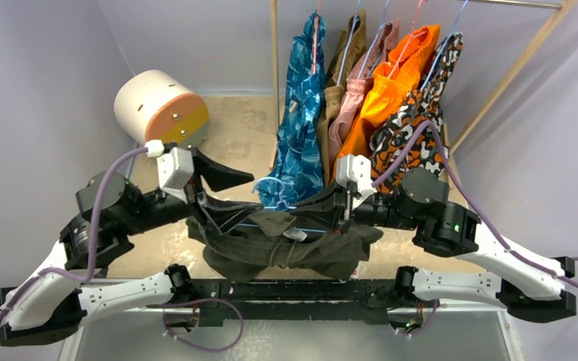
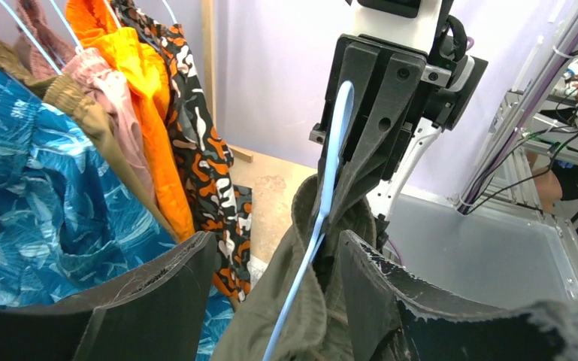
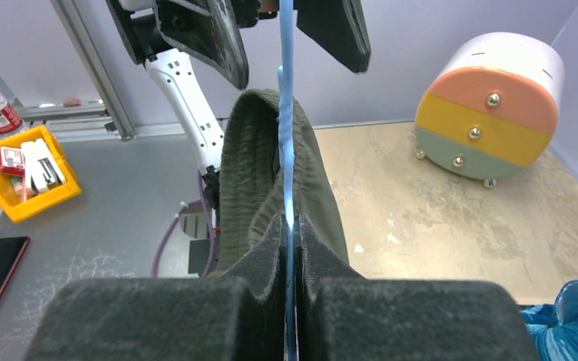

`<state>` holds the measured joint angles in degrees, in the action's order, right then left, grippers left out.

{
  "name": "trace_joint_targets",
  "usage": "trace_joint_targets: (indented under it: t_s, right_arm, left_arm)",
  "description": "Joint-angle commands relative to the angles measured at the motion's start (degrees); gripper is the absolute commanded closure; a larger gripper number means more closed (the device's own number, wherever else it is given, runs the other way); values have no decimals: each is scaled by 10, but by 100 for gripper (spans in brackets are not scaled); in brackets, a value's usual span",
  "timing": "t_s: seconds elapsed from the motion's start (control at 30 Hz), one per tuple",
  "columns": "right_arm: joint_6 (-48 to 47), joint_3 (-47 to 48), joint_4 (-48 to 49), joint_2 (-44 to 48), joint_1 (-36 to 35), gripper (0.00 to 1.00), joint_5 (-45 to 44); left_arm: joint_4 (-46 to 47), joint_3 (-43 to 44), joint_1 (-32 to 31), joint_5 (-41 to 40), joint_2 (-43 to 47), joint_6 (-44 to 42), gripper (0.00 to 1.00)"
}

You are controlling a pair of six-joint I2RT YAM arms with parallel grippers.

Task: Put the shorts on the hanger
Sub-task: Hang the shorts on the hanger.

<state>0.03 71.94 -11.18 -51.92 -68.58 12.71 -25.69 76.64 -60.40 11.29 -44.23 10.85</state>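
1. Your right pincer (image 3: 289,226) pinches the hanger (image 3: 285,75) wire, carrying it so the shorts (image 3: 244,173) hang draped over it, above the worktop.
2. Your left pincer (image 2: 274,241) is spread, straddling both, gripping nothing.

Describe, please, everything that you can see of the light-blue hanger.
The hanger is thin, smooth, light-blue wire. It is held above the table, with the olive shorts draped over it and hiding most of its frame, so only short stretches of wire show. The right gripper has its jaws shut on the wire; the left gripper straddles it with jaws open.
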Motion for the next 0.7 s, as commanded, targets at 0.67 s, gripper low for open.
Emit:
trace_joint_targets:
  t_s: [0.67]
  right_arm:
    - [37,-6,86,37,-2,100,-3]
  left_arm:
    - [-52,-9,1,116,-30,-92,61]
